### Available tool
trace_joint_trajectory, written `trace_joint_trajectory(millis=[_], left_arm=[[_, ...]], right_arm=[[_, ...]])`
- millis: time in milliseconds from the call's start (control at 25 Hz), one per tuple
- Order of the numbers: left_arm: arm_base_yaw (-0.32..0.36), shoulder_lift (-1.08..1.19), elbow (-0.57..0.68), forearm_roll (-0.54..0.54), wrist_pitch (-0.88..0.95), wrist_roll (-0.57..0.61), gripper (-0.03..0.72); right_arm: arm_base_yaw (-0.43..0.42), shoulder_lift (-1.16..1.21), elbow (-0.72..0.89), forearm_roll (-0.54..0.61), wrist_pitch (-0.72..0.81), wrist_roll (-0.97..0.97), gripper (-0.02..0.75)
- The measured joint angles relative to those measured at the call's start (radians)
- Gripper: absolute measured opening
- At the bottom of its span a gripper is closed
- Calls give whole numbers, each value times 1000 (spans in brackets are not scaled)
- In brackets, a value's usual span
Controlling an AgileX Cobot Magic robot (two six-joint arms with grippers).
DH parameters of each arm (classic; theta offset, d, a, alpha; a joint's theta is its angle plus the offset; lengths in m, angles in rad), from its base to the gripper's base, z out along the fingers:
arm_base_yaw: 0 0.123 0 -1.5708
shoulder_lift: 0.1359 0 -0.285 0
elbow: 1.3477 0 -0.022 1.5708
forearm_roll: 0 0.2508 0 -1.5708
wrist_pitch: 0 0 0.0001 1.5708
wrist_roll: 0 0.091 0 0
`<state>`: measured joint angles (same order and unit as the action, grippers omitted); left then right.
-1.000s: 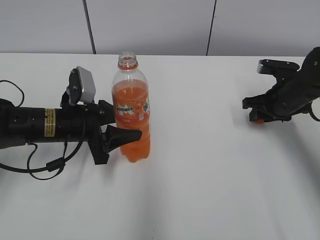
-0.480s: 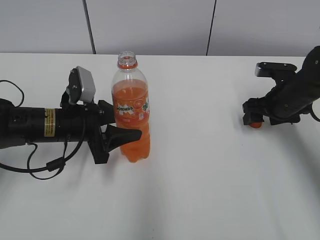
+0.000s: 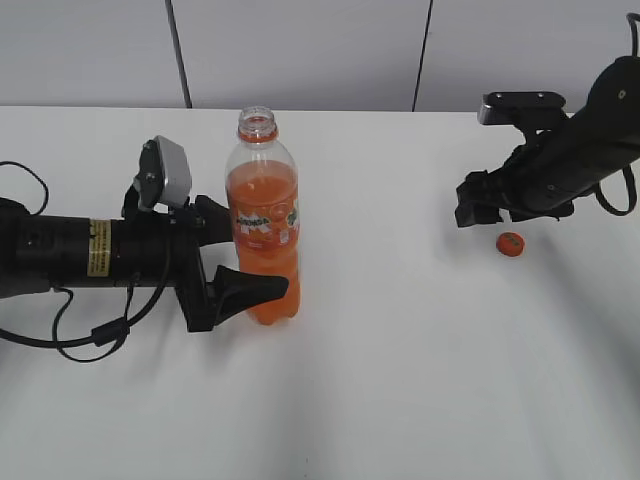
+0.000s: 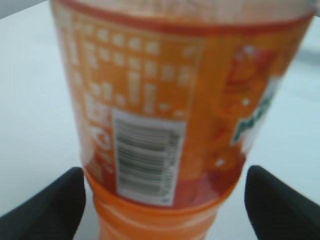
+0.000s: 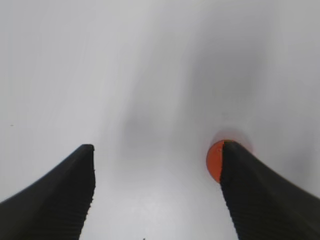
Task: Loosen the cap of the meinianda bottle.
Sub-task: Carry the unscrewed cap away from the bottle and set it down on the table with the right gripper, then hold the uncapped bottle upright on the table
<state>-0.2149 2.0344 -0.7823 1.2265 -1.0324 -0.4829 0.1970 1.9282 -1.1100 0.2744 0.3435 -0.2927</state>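
The meinianda bottle (image 3: 264, 225) stands upright on the white table (image 3: 400, 360) with orange liquid, an orange label and an open neck with no cap on it. It fills the left wrist view (image 4: 170, 100). My left gripper (image 3: 252, 262) reaches in from the left with its fingers on either side of the bottle's lower body; in the left wrist view (image 4: 164, 194) small gaps show beside both fingers, so it is open. The orange cap (image 3: 510, 243) lies on the table at the right. My right gripper (image 3: 478, 208) hovers above and left of it, open and empty (image 5: 157, 150); the cap (image 5: 214, 160) peeks out beside its right finger.
A grey panelled wall (image 3: 300, 50) runs behind the table's far edge. The left arm's cable (image 3: 80, 335) loops on the table at the left. The table's front half is bare white surface.
My right gripper has let the cap go onto the table, risen and moved left. My left gripper's fingers have spread apart around the bottle, which stays upright.
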Motion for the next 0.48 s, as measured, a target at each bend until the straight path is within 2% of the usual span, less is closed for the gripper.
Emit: trace_joint_trajectory(millis=[160, 480], left_arm=[[38, -1, 0, 71, -1, -25, 589], [196, -57, 0, 275, -13, -99, 589]], right_arm=[[9, -44, 0, 0, 27, -2, 581], [10, -163, 1, -20, 52, -13, 581]])
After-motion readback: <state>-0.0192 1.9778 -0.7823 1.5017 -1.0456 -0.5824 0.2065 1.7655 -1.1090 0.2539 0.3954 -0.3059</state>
